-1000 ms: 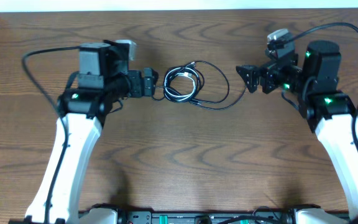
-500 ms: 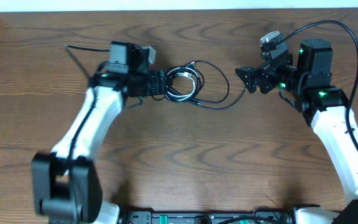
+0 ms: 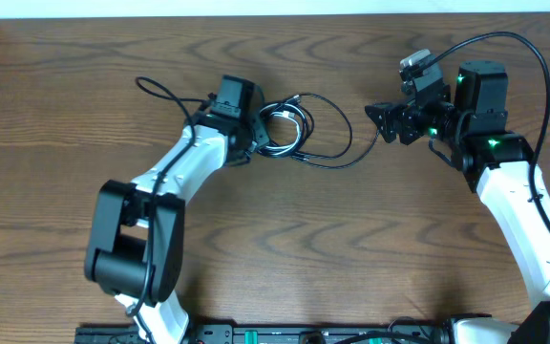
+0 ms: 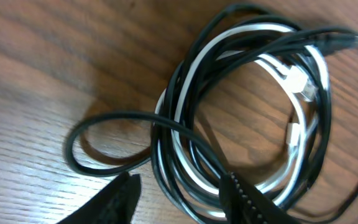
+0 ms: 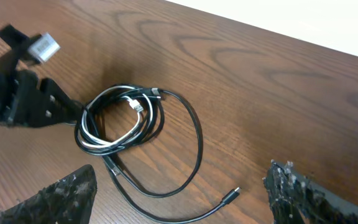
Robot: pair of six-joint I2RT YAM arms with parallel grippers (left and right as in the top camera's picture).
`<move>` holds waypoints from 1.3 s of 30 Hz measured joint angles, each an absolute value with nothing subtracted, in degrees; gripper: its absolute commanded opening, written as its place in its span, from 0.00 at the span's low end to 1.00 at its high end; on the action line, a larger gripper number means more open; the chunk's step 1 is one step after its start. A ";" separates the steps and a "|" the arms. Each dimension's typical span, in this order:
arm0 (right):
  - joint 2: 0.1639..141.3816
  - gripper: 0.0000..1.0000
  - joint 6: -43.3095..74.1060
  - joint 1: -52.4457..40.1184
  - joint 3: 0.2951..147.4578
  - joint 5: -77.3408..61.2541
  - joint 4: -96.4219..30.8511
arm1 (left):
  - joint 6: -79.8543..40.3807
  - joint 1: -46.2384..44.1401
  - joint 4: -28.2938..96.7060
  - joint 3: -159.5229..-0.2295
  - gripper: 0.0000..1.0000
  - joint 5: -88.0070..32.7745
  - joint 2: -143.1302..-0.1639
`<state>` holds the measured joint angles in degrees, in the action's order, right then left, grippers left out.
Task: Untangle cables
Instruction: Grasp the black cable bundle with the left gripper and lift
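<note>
The cables [image 3: 281, 130] lie at the table's upper middle as a small coil of black and white strands, with a wider black loop [image 3: 338, 143] running off to the right. My left gripper [image 3: 259, 134] is at the coil's left edge. In the left wrist view its jaws [image 4: 179, 183] stand apart, astride several black strands and the white cable [image 4: 260, 30], with a gap on the left side. A small black loop [image 4: 114, 116] sticks out left. My right gripper [image 3: 375, 117] hovers right of the cables, open and holding nothing [image 5: 182, 171]. A loose plug end [image 5: 234, 194] lies on the table below it.
Bare wood table [image 3: 285, 248] all round the coil. A thick black cord [image 3: 160, 91] trails behind the left arm, and another [image 3: 533, 48] arcs over the right arm. The table's far edge runs along the top of the overhead view.
My left arm has reached right to the coil's edge, and its jaws have narrowed round the strands. The right arm has barely shifted, its jaws narrowing slightly.
</note>
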<state>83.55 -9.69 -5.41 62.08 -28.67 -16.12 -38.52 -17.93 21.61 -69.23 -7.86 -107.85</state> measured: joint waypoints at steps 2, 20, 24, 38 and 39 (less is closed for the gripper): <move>83.66 0.83 -9.69 -5.41 62.08 -28.64 -16.27 | -40.95 -18.81 21.45 -69.25 0.41 -6.68 -109.21; 85.19 0.83 -9.04 -5.41 62.11 -28.49 -17.78 | -49.76 -23.92 20.43 -69.21 0.28 -1.08 -111.44; 85.91 0.83 -8.69 -5.41 62.11 -28.49 -17.98 | -50.59 -24.69 20.43 -69.12 0.19 -0.62 -111.44; 86.94 0.82 -7.94 -6.79 62.11 -28.47 -18.15 | -47.44 -25.91 16.05 -69.49 0.07 -1.26 -113.78; 86.96 0.82 -7.94 -6.90 62.11 -28.49 -18.17 | -45.76 -25.85 15.44 -69.49 0.07 -2.39 -113.78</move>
